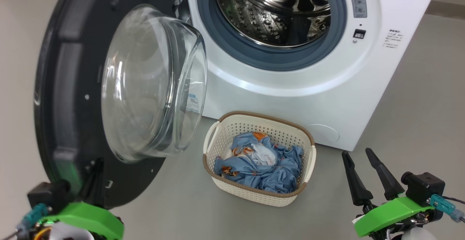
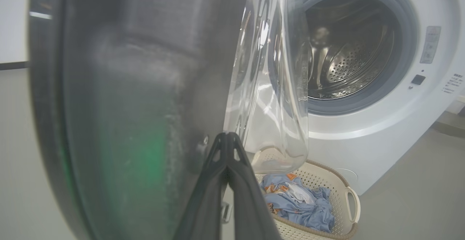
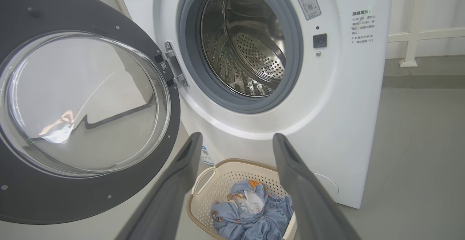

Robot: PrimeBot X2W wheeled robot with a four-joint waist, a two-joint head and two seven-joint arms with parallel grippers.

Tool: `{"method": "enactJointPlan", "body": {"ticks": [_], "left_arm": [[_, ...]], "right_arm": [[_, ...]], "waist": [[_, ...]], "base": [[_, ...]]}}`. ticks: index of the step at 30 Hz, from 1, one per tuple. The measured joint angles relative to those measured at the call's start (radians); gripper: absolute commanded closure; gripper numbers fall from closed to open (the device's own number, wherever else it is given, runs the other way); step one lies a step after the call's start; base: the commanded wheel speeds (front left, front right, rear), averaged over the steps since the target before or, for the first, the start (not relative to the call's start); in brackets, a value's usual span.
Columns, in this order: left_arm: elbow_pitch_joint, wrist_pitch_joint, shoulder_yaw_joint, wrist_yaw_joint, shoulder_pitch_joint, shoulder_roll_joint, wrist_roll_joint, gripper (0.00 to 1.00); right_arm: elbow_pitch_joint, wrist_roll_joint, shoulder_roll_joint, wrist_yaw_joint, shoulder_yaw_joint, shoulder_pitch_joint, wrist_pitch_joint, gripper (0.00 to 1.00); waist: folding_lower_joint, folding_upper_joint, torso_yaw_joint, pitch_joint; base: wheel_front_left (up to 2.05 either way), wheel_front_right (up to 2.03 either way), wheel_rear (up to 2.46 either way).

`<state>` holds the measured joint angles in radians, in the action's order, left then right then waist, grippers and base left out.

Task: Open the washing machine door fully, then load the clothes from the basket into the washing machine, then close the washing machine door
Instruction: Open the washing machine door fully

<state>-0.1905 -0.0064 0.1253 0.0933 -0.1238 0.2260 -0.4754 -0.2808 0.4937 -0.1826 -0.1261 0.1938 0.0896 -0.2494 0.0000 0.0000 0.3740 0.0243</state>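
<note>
Door [image 3: 83, 102] open, clothes [image 3: 250, 214] in basket [image 3: 218, 182], right claw [image 3: 237, 135] spread

Door [image 1: 69, 98] swung out on the left, and its glass bowl [image 1: 152, 84] bulges toward the basket [image 1: 254, 194], so that side is crowded. The drum mouth [image 1: 276, 15] gapes wide, a clean way in from the front and right. The basket sits on the floor [image 1: 410, 123] just before the machine [image 1: 290, 98], top uncovered, clothes [image 1: 261, 163] reachable from above. Left gripper [image 1: 95, 176], fingers together, is tight by the door's lower inner face. Right gripper [image 1: 358, 153], fingers spread, has bare floor around it.
</note>
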Motion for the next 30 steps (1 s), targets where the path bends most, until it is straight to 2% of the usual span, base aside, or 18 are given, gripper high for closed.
{"method": "enactJointPlan", "body": {"ticks": [10, 17, 30], "left_arm": [[-0.137, 0.015, -0.047, -0.006, -0.110, 0.042, -0.043, 1.00], [-0.274, 0.014, -0.064, -0.033, -0.213, 0.073, -0.052, 1.00], [-0.531, -0.049, -0.060, -0.066, -0.449, 0.104, -0.042, 1.00]], "right_arm": [[0.001, 0.000, -0.003, 0.000, -0.002, 0.015, 0.000, 0.00], [0.001, 0.000, -0.008, 0.000, 0.000, 0.036, 0.000, 0.00], [-0.007, 0.000, -0.033, 0.000, 0.013, 0.096, 0.000, 0.00]], "waist": [[0.0000, 0.0000, 0.036, 0.036], [0.0000, 0.0000, 0.061, 0.066], [0.0001, 0.0000, 0.093, 0.146]], "base": [[0.00, 0.00, 0.00], [0.00, 0.00, 0.00], [0.00, 0.00, 0.00]]}}
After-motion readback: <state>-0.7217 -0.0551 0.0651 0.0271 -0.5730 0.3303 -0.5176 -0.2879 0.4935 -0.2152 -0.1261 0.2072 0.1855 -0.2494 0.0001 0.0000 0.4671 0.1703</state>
